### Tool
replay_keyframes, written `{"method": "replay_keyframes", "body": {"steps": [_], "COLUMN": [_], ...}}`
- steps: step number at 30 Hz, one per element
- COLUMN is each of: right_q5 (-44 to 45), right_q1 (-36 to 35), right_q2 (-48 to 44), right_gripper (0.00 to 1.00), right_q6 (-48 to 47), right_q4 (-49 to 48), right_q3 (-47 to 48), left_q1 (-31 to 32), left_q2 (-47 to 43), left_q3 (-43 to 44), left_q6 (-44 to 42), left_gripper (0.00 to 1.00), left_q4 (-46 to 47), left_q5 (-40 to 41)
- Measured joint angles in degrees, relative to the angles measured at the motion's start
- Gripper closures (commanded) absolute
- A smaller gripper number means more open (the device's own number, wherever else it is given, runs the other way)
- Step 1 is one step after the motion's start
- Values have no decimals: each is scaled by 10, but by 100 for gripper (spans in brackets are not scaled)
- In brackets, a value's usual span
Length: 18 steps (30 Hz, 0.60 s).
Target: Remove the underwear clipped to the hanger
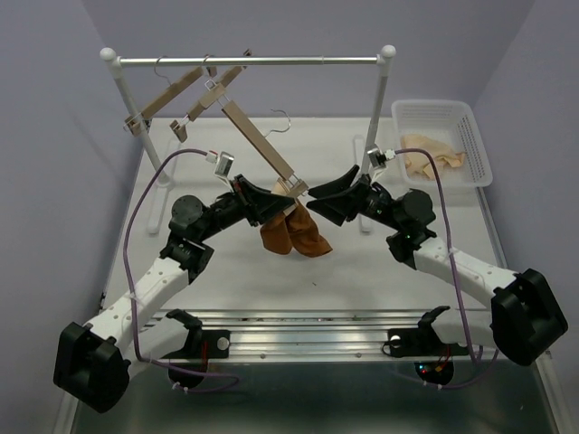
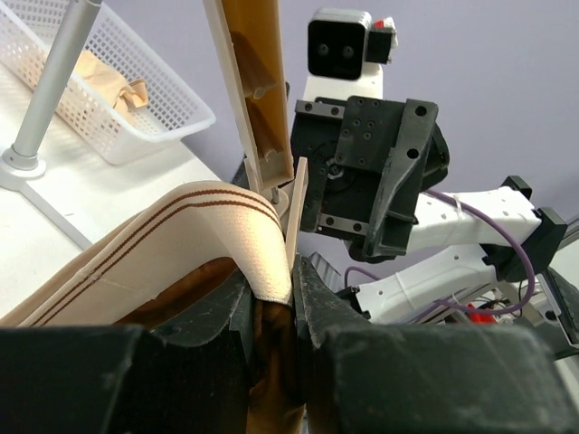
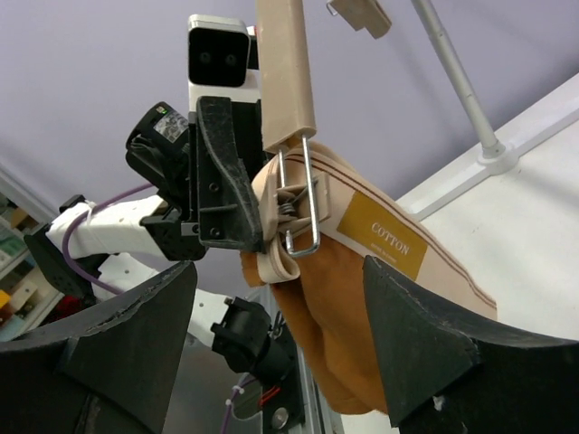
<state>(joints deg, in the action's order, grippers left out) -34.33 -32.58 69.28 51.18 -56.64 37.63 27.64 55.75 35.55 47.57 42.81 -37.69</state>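
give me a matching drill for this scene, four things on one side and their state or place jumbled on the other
Things:
1 left gripper
2 right gripper
3 white basket
4 hanger

States:
a holds a pale cloth
b wooden, tilted steeply
c shut on the waistband of the underwear
d open, facing the clip

Pairs: 1-c, 2-d, 3-a, 4-b

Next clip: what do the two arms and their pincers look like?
The left arm and right arm have white links, black joints and bulky black bases. A purple cable loops along each. The left pincer and right pincer have broad black wedge fingers, a white camera box behind each.
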Motion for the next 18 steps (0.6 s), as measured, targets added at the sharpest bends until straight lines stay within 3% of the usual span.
{"method": "replay_keyframes", "body": {"steps": [7, 11, 18], "right_q5": [-21, -28, -68], "right_q1": [0, 0, 0], "right_q2": [45, 61, 89], "right_gripper": [20, 25, 45], "right_q6": [-14, -12, 20], "right_q4": [5, 2, -30], "right_q3": [54, 77, 98], "left_q1": [0, 0, 0], "left_q2": [-32, -35, -35], "left_q3": [-8, -8, -9], "left_q6": [0, 0, 0], "left_gripper": [100, 100, 100], "left_q4": [-13, -19, -30], "left_q5": [-2, -2, -2]}}
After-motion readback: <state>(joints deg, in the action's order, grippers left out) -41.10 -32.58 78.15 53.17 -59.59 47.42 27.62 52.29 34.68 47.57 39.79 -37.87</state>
